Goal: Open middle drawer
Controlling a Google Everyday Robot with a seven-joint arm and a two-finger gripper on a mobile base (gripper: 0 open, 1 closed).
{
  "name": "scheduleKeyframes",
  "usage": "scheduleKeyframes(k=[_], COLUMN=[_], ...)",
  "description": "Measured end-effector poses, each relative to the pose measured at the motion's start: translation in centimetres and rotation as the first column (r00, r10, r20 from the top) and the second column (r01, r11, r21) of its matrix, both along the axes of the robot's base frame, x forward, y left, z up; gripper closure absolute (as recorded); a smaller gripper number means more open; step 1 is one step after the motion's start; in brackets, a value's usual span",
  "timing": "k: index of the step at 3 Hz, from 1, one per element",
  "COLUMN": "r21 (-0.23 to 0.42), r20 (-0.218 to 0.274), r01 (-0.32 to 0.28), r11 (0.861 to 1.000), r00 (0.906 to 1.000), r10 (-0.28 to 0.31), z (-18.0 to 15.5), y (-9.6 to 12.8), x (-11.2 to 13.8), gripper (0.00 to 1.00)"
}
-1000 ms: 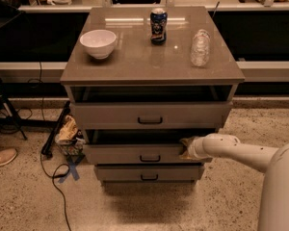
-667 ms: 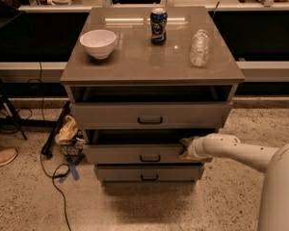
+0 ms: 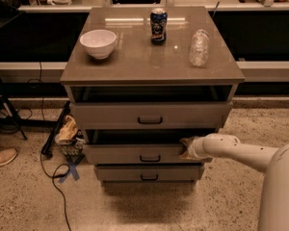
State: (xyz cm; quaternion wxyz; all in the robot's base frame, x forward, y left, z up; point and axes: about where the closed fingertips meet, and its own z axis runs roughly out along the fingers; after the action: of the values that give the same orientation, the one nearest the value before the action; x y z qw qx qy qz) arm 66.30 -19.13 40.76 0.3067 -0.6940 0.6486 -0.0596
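Grey-brown and wide, with a flat front and a small black bar handle, the middle drawer sits between the top drawer and the bottom drawer and sticks out a little, with a dark gap above it. My white gripper is at the right end of its front, up by the top edge. It is not pinching there.

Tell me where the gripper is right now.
In the camera view, the gripper is at the right end of the middle drawer, right of its black handle and below the top drawer.
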Motion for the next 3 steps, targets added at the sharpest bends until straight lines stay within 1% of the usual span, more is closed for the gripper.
scheduleKeyframes(k=[1,2,3], r21=[0.000,0.001,0.001], r20=[0.000,-0.002,-0.002], r01=[0.000,-0.002,-0.002], r11=[1.000,1.000,1.000], r00=[1.0000,1.0000,1.0000], r10=[0.000,0.002,0.002], z=[-0.01,-0.14,-0.14], y=[0.01,0.14,0.15], x=[0.00,-0.05,-0.05], gripper=[0.12,0.00,0.00])
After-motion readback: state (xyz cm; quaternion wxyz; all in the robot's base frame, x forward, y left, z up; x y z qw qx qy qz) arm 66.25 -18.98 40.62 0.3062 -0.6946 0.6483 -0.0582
